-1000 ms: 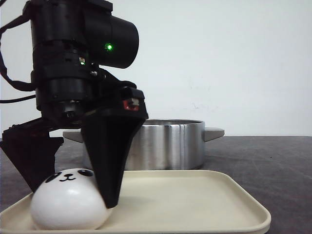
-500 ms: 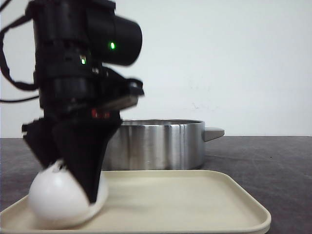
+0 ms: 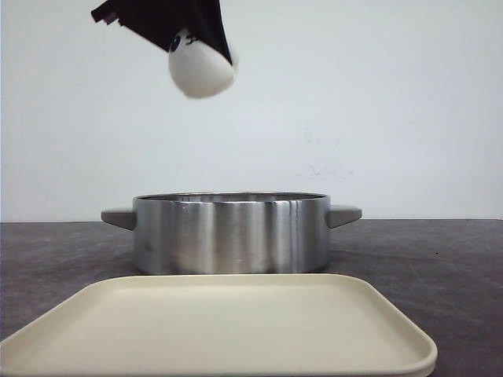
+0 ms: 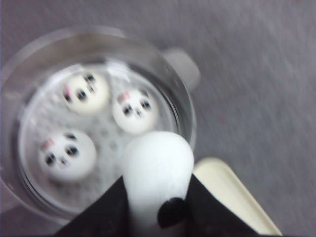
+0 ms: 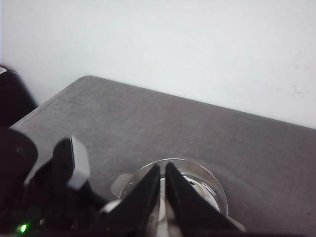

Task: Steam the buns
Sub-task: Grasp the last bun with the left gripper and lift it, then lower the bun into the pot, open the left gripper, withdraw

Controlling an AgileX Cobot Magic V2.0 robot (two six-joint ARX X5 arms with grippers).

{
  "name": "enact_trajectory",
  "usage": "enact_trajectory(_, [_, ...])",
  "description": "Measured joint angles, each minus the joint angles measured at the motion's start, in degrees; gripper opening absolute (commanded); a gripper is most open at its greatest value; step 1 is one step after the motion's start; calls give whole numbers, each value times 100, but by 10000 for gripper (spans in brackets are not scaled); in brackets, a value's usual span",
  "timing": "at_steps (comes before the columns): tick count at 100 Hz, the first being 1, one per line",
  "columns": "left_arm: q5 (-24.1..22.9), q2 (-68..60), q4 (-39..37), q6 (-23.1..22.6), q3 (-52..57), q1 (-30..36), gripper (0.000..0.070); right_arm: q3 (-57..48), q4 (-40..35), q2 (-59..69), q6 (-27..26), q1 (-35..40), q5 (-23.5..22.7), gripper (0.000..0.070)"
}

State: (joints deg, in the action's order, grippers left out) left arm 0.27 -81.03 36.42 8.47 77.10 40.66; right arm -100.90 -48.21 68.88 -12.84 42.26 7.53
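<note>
We list, from left to right:

Left tool (image 3: 185, 35): high above the tabletop (image 3: 440, 251), its black fingers (image 4: 98, 212) clamped on one white panda bun (image 3: 202, 69). We see the bun held in the air above the left part of the pot. In the left wrist view the same bun sits between the fingers, directly over the pot's near rim.

Steel pot (image 3: 232, 233): stands on the dark tabletop behind the tray, a grey handle on each side. We count three panda buns (image 4: 86, 91) inside, face up on its perforated floor, apart from one another.

Cream tray (image 3: 236, 326): in front of the pot.

Right tool (image 5: 161, 190): seen only in its own wrist view, fingers nearly together, nothing between them, the pot beyond.
</note>
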Motion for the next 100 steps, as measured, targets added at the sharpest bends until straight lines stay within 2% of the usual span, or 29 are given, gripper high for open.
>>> enact_trajectory(29, [109, -903, -883, -107, 11, -431, 0, 0, -9, 0, 0, 0, 0, 10])
enact_trajectory(54, [116, -2059, -831, -162, 11, -463, 7, 0, -129, 0, 0, 0, 0, 10])
enact_trajectory(60, [116, -2201, -811, -168, 11, -466, 90, 0, -219, 2, 0, 0, 0, 10])
enact_trajectory(74, [116, -2273, -708, -168, 11, -466, 509, 0, -444, 4, 0, 2, 0, 10])
enact_trajectory(79, [114, -2273, -734, -170, 11, -466, 596, 0, -494, 4, 0, 0, 2, 10])
enact_trajectory(82, [114, -2273, -723, -170, 11, -466, 614, 0, -507, 4, 0, 2, 4, 10])
enact_trajectory(100, [116, -2267, -286, -173, 306, -466, 614, 0, -509, 4, 11, 2, 140, 10])
